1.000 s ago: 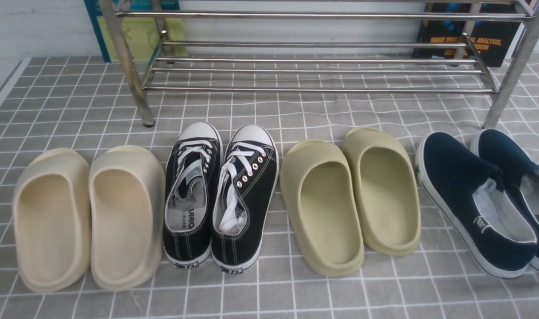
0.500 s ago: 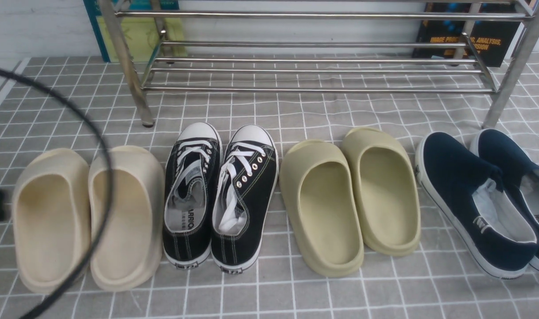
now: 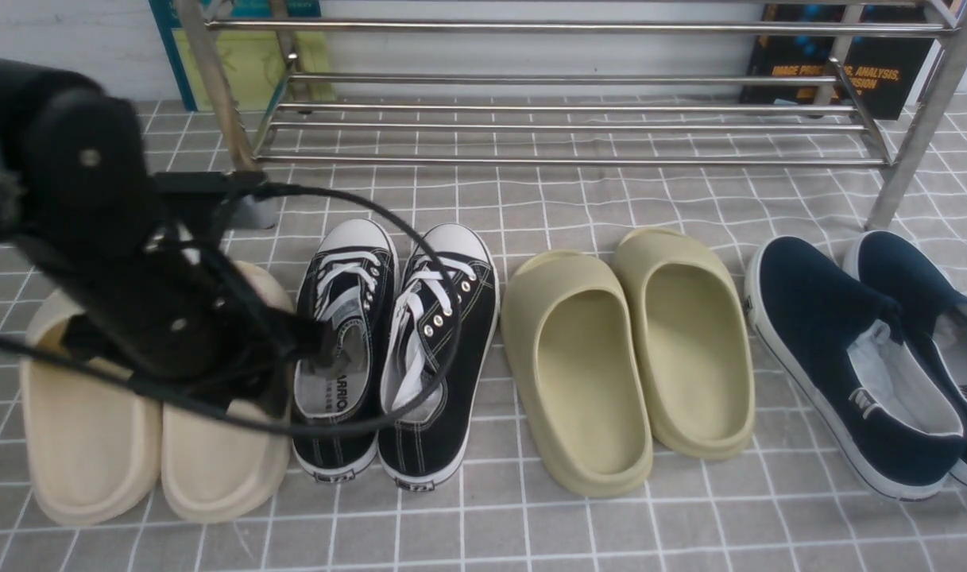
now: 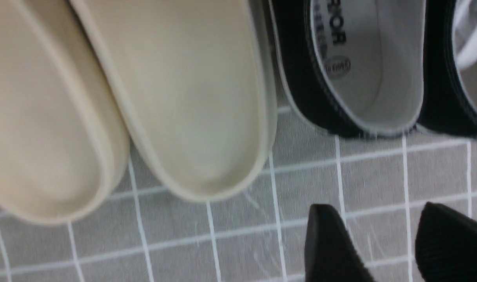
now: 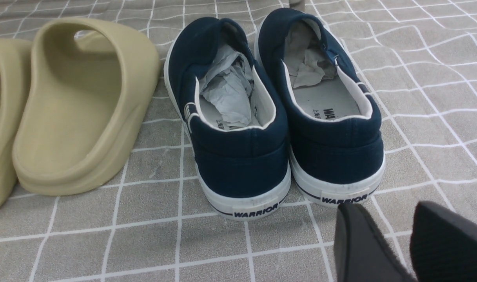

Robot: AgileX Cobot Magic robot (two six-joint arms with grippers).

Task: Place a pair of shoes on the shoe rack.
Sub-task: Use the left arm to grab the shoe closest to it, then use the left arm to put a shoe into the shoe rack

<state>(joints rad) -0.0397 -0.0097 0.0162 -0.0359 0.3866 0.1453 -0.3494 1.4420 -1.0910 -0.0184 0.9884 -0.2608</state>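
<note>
Presently notes grey cloth (image 3: 578, 206) with white grid over the surface, white wall (image 3: 70, 32) behind. Finds pair of shoes (image 3: 467, 318) on the cloth before the shoe rack (image 3: 570, 162), between beige slippers (image 3: 221, 453) and olive slippers (image 3: 578, 373). Records left gripper (image 4: 377, 219) wide, empty, near sneaker heels; right gripper (image 5: 383, 213) narrowly parted, empty.

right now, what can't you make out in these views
- beige slippers: fronts hidden behind the left arm, front view
- rack: top cut off by the front view's upper edge
- outer navy shoe: cut by the right edge, front view
- left fingers: only tips show, left wrist view
</note>
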